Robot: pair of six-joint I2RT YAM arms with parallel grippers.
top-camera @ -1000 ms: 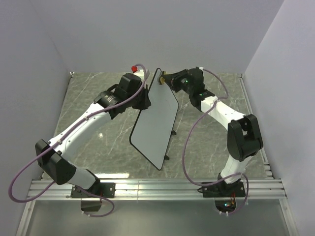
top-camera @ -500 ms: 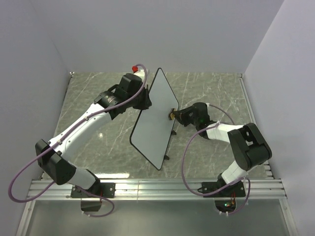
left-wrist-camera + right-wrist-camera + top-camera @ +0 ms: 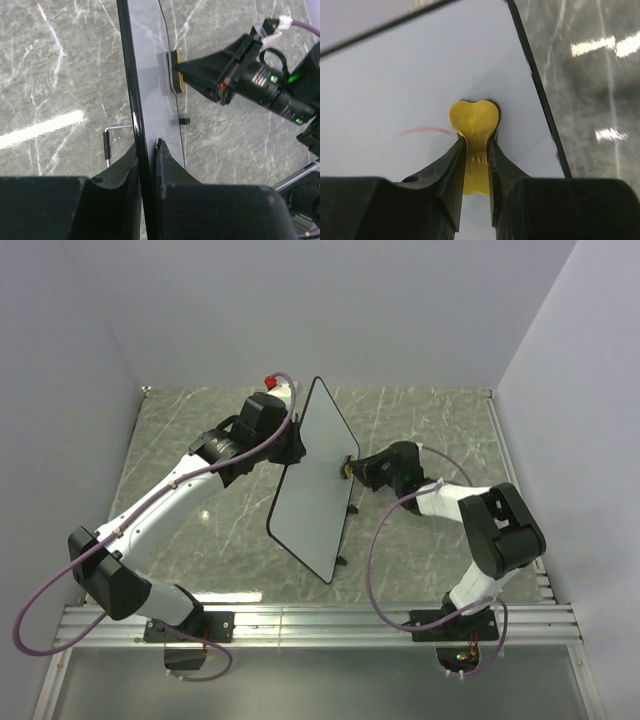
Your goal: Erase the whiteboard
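Note:
The whiteboard (image 3: 312, 490) stands tilted on edge in mid-table, white with a thin black rim. My left gripper (image 3: 296, 447) is shut on its rim; in the left wrist view the rim (image 3: 131, 75) runs between my left gripper's (image 3: 148, 150) jaws. My right gripper (image 3: 352, 469) is shut on a yellow bone-shaped eraser (image 3: 474, 120), its head pressed flat on the board's face (image 3: 395, 85). A short red stroke (image 3: 425, 131) lies just left of the eraser. From the left wrist view the eraser (image 3: 176, 75) shows edge-on against the board.
The board's small black feet (image 3: 352, 509) hang off its right side, and a bent metal stand leg (image 3: 107, 145) shows behind it. The marble tabletop (image 3: 200, 530) is walled in white on three sides. An aluminium rail (image 3: 320, 620) runs along the near edge.
My right gripper carried the eraser from the board's top corner down to its middle right side, then edged slightly up. The left gripper kept its hold; the board shifted a little.

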